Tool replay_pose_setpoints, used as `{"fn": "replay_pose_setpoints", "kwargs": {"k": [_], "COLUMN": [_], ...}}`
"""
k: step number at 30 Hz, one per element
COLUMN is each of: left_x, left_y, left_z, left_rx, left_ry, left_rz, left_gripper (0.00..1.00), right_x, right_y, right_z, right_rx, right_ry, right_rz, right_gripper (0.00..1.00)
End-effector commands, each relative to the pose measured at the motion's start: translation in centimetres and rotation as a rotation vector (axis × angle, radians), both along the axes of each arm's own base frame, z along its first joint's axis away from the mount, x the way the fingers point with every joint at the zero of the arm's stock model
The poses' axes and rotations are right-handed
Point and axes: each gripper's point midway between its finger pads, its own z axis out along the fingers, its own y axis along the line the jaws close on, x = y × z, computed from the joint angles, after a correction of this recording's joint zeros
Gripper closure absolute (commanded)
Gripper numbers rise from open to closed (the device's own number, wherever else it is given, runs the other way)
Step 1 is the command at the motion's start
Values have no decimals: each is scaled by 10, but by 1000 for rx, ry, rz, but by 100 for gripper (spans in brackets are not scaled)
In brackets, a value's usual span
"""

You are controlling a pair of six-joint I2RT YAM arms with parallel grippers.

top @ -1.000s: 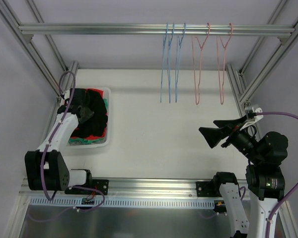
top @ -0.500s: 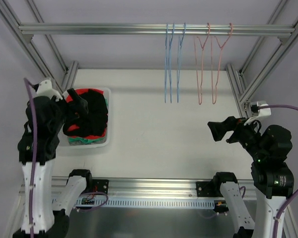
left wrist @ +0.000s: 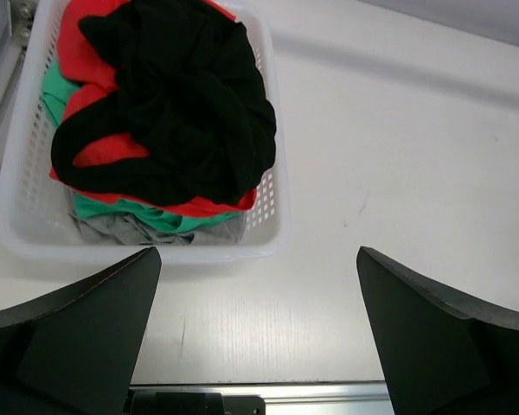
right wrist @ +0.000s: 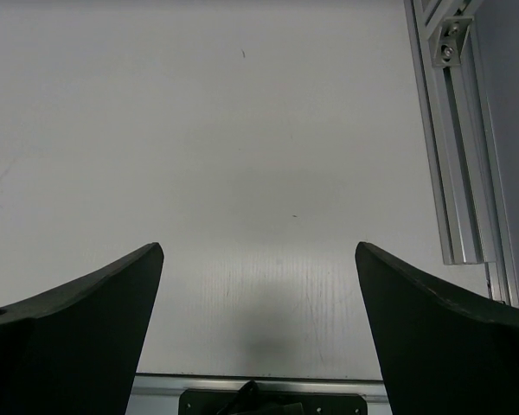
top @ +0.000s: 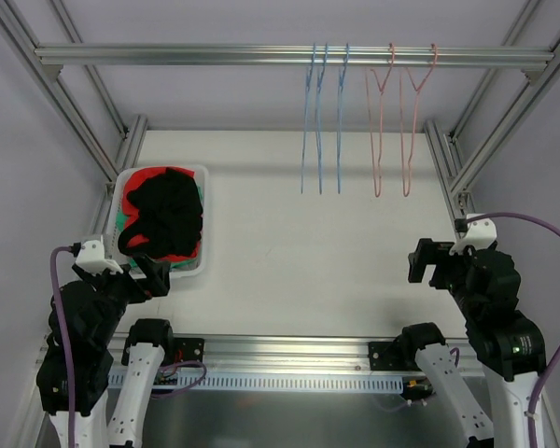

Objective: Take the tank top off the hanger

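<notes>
Left arm (top: pixel 75 341): folded and raised above its base on the left side, with the wrist tipped downward.
Left gripper (top: pixel 155 274): jaws stood wide apart with nothing between them; its dark fingers (left wrist: pixel 86 328) filled the lower corners of the left wrist view.
Right arm (top: pixel 500 317): stood upright over its base on the right side, elbow bent.
Right gripper (top: pixel 427 261): jaws were likewise spread wide and empty, pointing down and forward.
</notes>
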Motion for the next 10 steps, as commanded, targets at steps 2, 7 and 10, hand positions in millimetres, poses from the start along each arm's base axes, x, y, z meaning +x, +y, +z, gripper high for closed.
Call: {"fn": "replay_pose_setpoints", "kwargs": {"k": [2,7,10], "left_x": [5,11,14], "left_y": [-13,-15,-16], "left_z": [-6,-5,-8], "left_rx": [-13,-16,-19], "left_ry": [28,38,49], "left_rz": [-78,-87,-89], "left_gripper": [1,1,1], "right_x": [8,12,13], "right_y": [-8,-6,-6], "right_z": [-1,1,2], "right_rx": [-26,-14,-18], "right_ry": [-14,-20,-19], "right_rz": [-46,-44,-48], "right_gripper": [1,0,0]}}
